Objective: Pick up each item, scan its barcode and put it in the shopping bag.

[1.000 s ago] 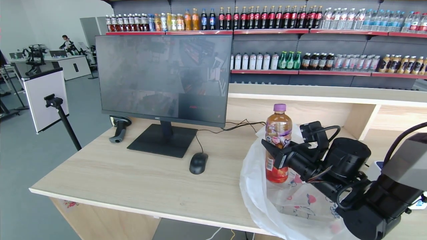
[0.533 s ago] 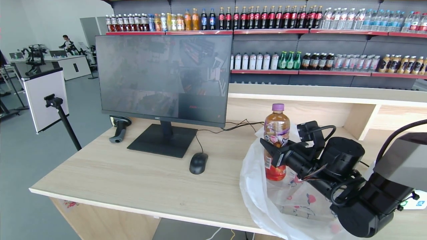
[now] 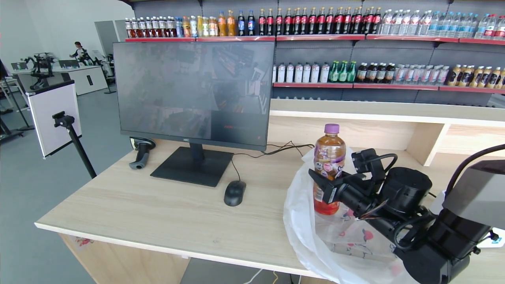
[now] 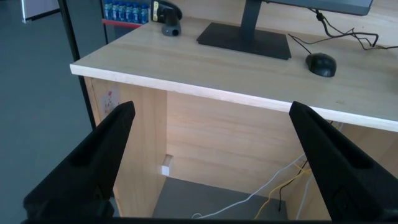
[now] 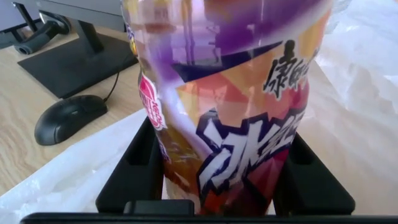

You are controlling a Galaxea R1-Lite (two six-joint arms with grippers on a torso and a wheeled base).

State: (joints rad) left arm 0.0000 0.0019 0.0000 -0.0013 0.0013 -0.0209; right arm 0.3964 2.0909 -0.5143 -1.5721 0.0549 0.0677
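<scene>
Since half a second ago the bottle [image 3: 330,157] and the right gripper [image 3: 329,184] holding it have shifted slightly to the right and a touch lower, and the arm behind them has shifted with them. Nothing else on the surface [image 3: 158,209] has moved.

From the head view, the bottle stands upright with its purple cap on top. The right gripper is clamped around its lower half. Its base sits at the open mouth of the white shopping bag [image 3: 311,236], which lies crumpled at the surface's right front. Whether the base touches the plastic cannot be told. To the left stand the monitor [image 3: 193,90] and the mouse [image 3: 234,193] near its stand, and the barcode scanner [image 3: 141,152] rests beside the monitor's left corner. Shelves of drinks [image 3: 315,23] line the wall behind.

In the left wrist view, the left gripper [image 4: 208,162] hangs with its two fingers spread wide and nothing between them. It is lower than the surface's front edge and faces the wooden panel beneath. Loose cables [image 4: 273,193] dangle under there.

The right wrist view looks at the bottle's label from close up. A black finger presses on each side of the bottle, the bag's plastic lies around it, and the mouse is just beyond.
</scene>
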